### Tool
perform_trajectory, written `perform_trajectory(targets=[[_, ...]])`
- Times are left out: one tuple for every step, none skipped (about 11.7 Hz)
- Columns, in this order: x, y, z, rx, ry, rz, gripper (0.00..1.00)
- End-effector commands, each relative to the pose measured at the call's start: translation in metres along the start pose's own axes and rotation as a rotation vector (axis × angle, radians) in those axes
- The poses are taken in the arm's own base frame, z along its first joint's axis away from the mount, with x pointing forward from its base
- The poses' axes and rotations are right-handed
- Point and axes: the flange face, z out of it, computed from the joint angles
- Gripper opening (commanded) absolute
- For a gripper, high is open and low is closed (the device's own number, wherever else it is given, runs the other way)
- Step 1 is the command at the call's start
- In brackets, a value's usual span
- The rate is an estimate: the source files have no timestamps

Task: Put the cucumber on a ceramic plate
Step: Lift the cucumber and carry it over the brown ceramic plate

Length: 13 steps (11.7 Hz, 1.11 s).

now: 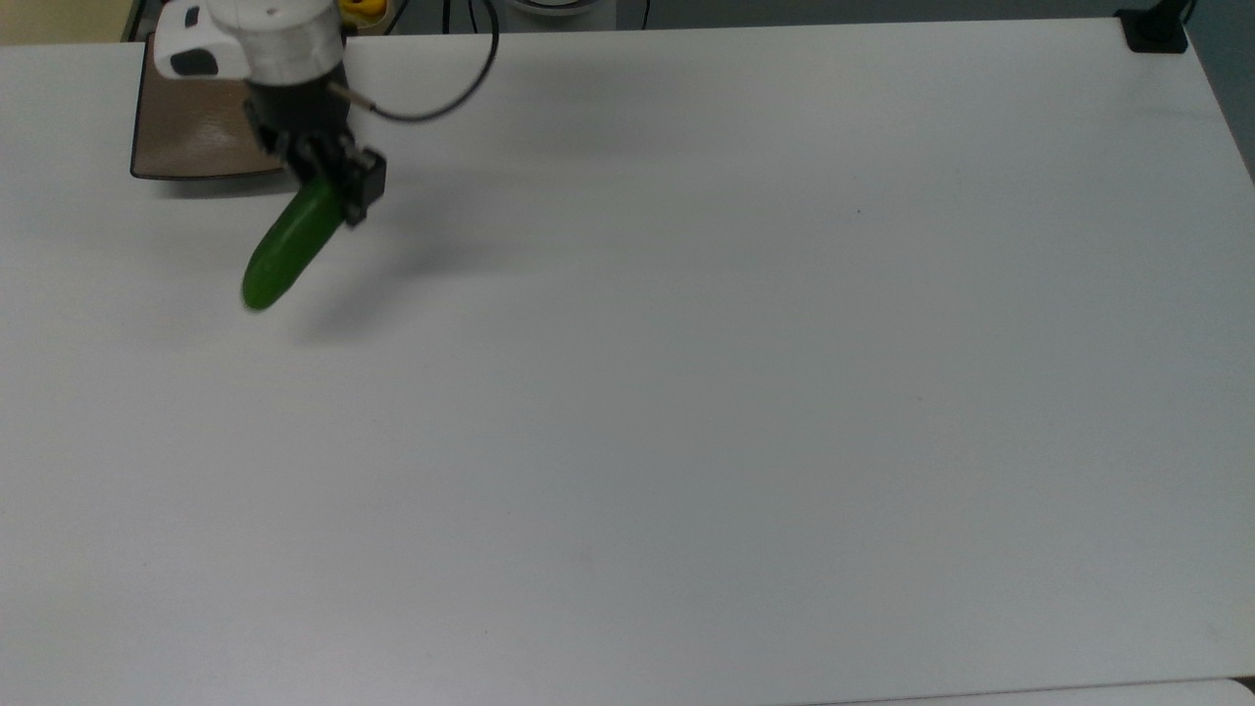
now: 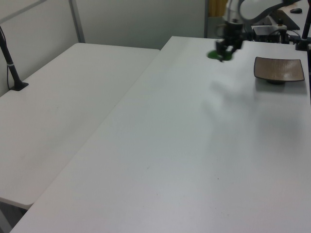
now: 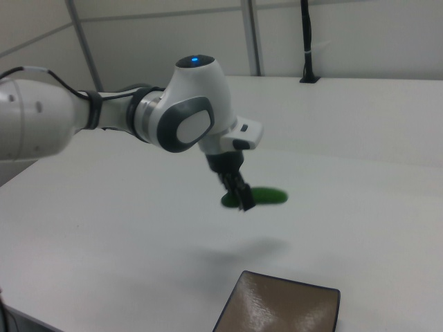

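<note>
The black two-finger gripper (image 1: 338, 186) of the white Franka arm (image 3: 159, 117) is clamped on one end of the short, plump, smooth green cucumber (image 1: 289, 245). The cucumber is carried clear of the white table (image 1: 735, 392); a soft shadow lies on the tabletop below it, at the top view's lower right of the cucumber. In the top view the free end points down and toward the top view's left, away from the gripper.

The square glossy tan-brown ceramic plate (image 1: 186, 137) with a thin dark rim sits at the table's far corner at the top view's upper left, partly covered by the wrist. It holds nothing. The cucumber hangs just beside the plate's near edge in the top view, not over it.

Right view: cucumber (image 3: 259, 198) roughly level, held at its end nearer the arm by the gripper (image 3: 242, 198), above the table and beyond the plate (image 3: 280, 308), which lies at the bottom edge.

Left view: gripper (image 2: 226, 51) and a green blur of cucumber (image 2: 213, 55) at the left view's left of the plate (image 2: 279, 69), apart from it

A black cable (image 1: 441, 93) loops from the wrist
</note>
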Motion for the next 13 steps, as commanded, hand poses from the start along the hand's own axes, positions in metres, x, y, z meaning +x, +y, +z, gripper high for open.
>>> perform_trajectory(targets=[[-0.049,0.057,-0.008,-0.013,-0.248,-0.207,0.15],[-0.052,0.075,-0.003,-0.007,-0.265,-0.244,0.15],[-0.048,0.101,0.004,-0.001,-0.266,-0.261,0.15],[-0.046,0.117,0.007,0.006,-0.267,-0.279,0.15],[-0.047,0.132,0.014,0.009,-0.273,-0.299,0.15],[-0.044,0.150,0.014,0.013,-0.256,-0.307,0.15],[-0.045,0.164,0.013,0.022,-0.266,-0.334,0.15],[-0.046,0.168,0.015,0.026,-0.270,-0.350,0.15],[-0.047,0.174,0.015,0.028,-0.273,-0.352,0.15],[-0.049,0.184,0.016,0.035,-0.277,-0.367,0.15],[-0.054,0.189,0.025,0.041,-0.293,-0.380,0.15],[-0.055,0.197,0.026,0.046,-0.297,-0.389,0.20],[-0.055,0.200,0.028,0.047,-0.301,-0.388,0.39]])
